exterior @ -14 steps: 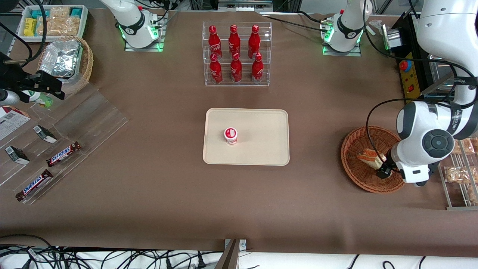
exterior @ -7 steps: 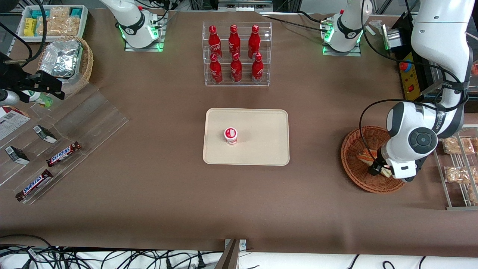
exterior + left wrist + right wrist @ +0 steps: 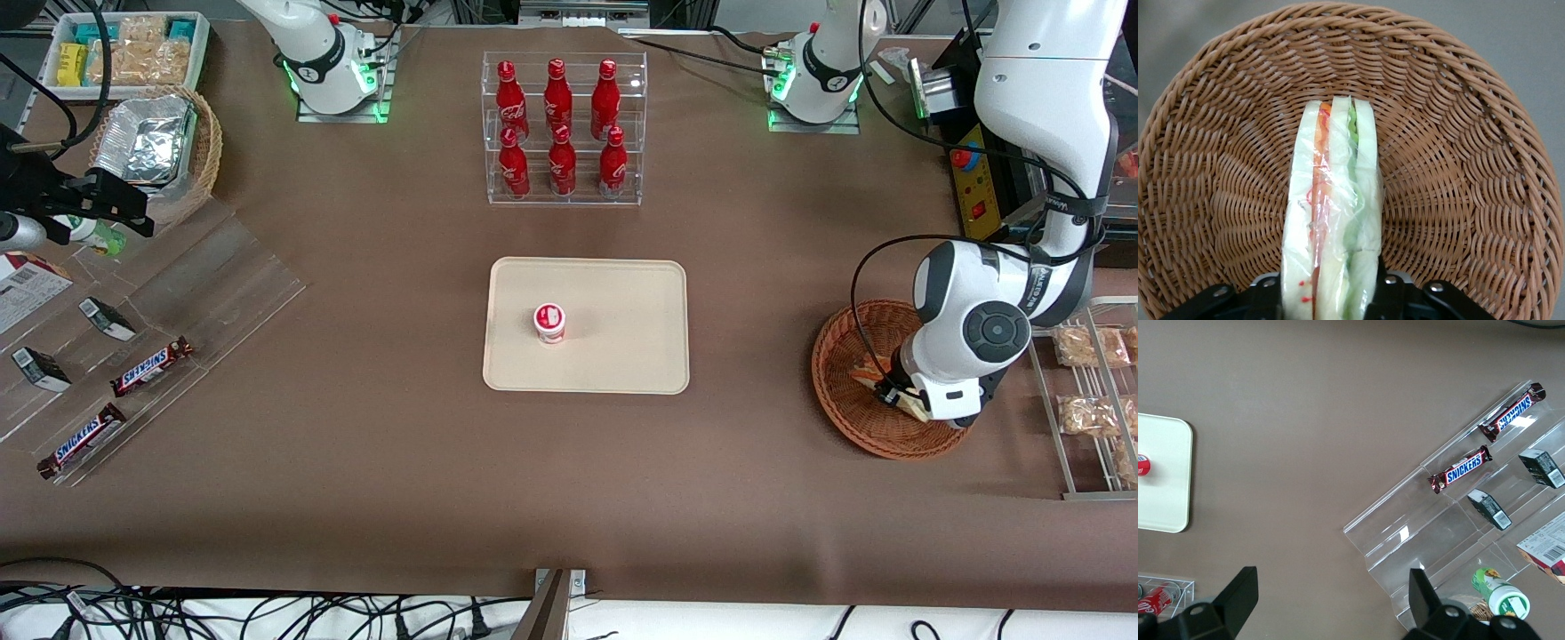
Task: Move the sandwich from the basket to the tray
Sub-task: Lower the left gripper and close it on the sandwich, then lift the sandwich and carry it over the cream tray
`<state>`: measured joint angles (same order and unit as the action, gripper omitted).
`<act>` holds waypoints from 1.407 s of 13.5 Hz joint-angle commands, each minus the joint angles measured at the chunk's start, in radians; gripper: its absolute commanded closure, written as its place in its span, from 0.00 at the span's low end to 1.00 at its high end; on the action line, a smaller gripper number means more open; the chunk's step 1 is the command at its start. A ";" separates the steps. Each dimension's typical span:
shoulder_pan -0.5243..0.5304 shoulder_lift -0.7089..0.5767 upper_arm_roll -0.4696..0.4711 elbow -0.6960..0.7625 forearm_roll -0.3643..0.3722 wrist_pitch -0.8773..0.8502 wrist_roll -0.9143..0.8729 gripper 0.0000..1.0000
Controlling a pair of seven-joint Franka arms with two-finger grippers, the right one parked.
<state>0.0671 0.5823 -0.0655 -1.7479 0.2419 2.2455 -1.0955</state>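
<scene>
The sandwich [image 3: 1331, 220], a clear-wrapped wedge with pale bread and red and green filling, stands on edge in the round reddish-brown wicker basket [image 3: 1458, 100]. My left gripper [image 3: 1331, 303] is shut on it, one black finger pressed against each bread face. From the front, the gripper [image 3: 893, 397] reaches down into the basket [image 3: 845, 418], and only a bit of the sandwich [image 3: 864, 371] shows beside the wrist. The cream tray [image 3: 622, 356] lies at the table's middle, well apart from the basket toward the parked arm's end.
A small red-lidded cup [image 3: 549, 322] stands on the tray. A clear rack of red bottles [image 3: 562, 129] stands farther from the front camera than the tray. A metal rack with bagged brown snacks [image 3: 1089, 413] sits beside the basket. Candy bars [image 3: 151, 366] lie on clear shelves at the parked arm's end.
The left arm's wrist has shifted over the basket toward the tray and slightly away from the front camera. The gripper has gone from beside the sandwich to holding it.
</scene>
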 commanded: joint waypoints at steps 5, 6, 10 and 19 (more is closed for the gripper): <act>0.036 -0.090 -0.010 -0.006 0.011 -0.047 0.124 1.00; 0.036 -0.111 -0.013 -0.004 0.005 -0.073 0.164 1.00; 0.034 -0.202 -0.037 -0.002 -0.038 -0.130 0.245 1.00; 0.033 -0.341 -0.302 0.008 -0.084 -0.279 0.398 1.00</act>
<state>0.0921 0.2594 -0.3058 -1.7365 0.1789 1.9800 -0.7348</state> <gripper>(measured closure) 0.802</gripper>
